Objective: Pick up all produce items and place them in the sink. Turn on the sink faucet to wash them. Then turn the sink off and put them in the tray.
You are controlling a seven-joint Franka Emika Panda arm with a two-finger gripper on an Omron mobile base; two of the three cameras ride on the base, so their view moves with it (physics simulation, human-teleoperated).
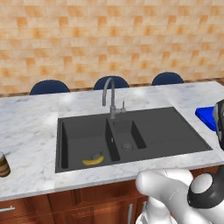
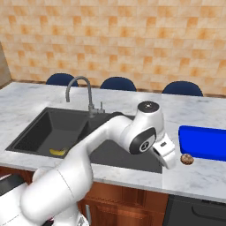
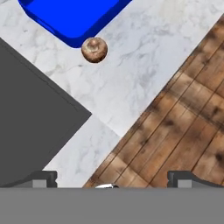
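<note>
The yellow banana [image 1: 93, 160] [image 2: 57, 152] lies at the front of the left basin of the dark grey sink [image 1: 166, 127] [image 2: 44, 128] [image 3: 30, 118]. The small mottled brown ball [image 2: 187, 159] [image 3: 94, 49] rests on the marble counter, touching or nearly touching the front edge of the blue tray [image 1: 204, 116] [image 2: 203, 142] [image 3: 74, 17]. My gripper [image 3: 116, 179] [image 2: 169, 162] hangs open over the counter's front edge, in front of the sink's right front corner, with nothing between its fingers. The gooseneck faucet [image 1: 109, 94] [image 2: 81, 90] stands behind the sink, with no water visible.
A dark brown jar [image 1: 3, 165] stands near the counter's left front edge. Several dark blue chair backs [image 1: 49, 86] [image 2: 118, 84] line the far side of the counter. A wooden floor [image 3: 183, 118] lies below the counter edge under the hand.
</note>
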